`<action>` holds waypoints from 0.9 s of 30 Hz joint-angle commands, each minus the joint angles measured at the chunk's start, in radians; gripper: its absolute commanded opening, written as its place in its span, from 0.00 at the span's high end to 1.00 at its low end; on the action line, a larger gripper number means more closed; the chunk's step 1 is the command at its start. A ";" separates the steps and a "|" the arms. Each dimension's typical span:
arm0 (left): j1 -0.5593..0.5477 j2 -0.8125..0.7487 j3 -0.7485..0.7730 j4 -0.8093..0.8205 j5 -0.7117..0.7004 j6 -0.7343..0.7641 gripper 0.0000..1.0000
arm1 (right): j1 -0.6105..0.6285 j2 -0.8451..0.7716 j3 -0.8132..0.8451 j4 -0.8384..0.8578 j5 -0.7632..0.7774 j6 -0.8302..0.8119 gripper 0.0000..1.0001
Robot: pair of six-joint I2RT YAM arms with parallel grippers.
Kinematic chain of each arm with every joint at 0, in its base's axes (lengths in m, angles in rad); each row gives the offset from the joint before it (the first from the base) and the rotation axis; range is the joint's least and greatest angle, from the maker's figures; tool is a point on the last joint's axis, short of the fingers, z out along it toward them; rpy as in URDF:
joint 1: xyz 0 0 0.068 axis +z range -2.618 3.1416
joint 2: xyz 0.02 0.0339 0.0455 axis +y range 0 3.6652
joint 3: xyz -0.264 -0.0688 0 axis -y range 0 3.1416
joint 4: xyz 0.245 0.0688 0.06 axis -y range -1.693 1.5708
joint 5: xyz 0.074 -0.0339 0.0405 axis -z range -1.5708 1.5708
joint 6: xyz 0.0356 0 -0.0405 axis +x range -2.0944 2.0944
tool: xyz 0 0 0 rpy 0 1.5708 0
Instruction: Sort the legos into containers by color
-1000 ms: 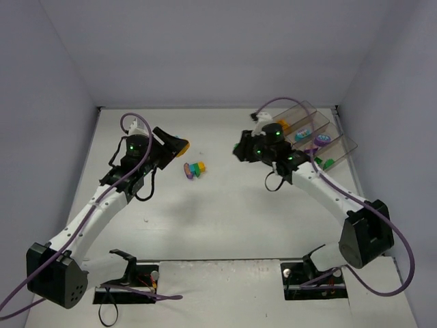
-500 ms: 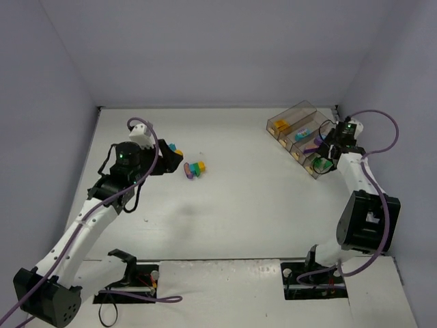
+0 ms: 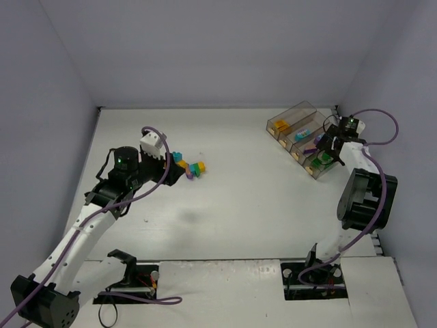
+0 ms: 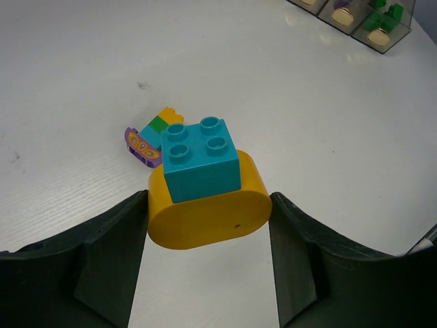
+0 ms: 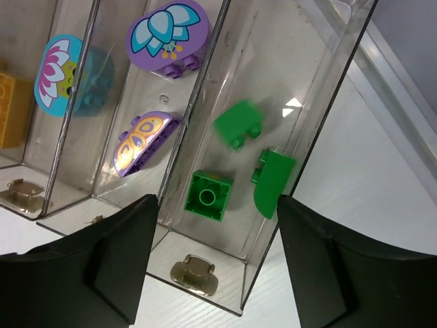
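Green plastic brick [image 5: 239, 123], edges smeared, sits in the end bin of the clear smoky-brown four-bin tray [image 5: 311, 75], beside a square green brick [image 5: 208, 195] and a curved green one [image 5: 273, 181]. Right pincer [image 5: 217, 205] is released, jaws spread wide above that bin. A second ago this arm reached over the middle of the white surface [image 3: 259, 205]; now it hangs at the tray. Reads as a green piece just dropped, so that colour is nearer done.

Left pincer [image 4: 209, 205] has slid toward the loose cluster [image 3: 194, 169]. Its jaws press both ends of a yellow oval plate [image 4: 205, 222] carrying a teal four-stud brick [image 4: 203, 162]; grasping it, as far as I can judge. Two colours in one stack, so it likely needs splitting.

Overhead shows the arms well apart. Only the right wrist view clearly shows the bin contents: purple flower disc [image 5: 169, 31], purple butterfly piece [image 5: 142, 149], teal lotus piece [image 5: 68, 72]. Only the left wrist view clearly shows the stacking.
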State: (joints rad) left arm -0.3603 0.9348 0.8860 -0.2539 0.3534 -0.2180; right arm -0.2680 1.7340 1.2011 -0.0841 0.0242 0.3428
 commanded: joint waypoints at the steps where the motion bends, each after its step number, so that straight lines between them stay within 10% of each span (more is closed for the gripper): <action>1: -0.009 -0.004 0.013 0.071 0.110 0.095 1.00 | -0.004 -0.040 0.035 0.018 -0.024 0.004 0.32; 14: -0.051 -0.002 -0.028 0.145 0.225 0.454 1.00 | 0.390 -0.329 0.020 0.067 -0.549 0.067 0.33; 27: -0.134 0.012 -0.006 0.119 0.190 0.578 1.00 | 0.846 -0.341 0.067 0.173 -0.627 0.174 0.35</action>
State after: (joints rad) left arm -0.4728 0.9382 0.8356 -0.1783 0.5423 0.3092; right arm 0.5411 1.4101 1.2060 -0.0071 -0.5663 0.4774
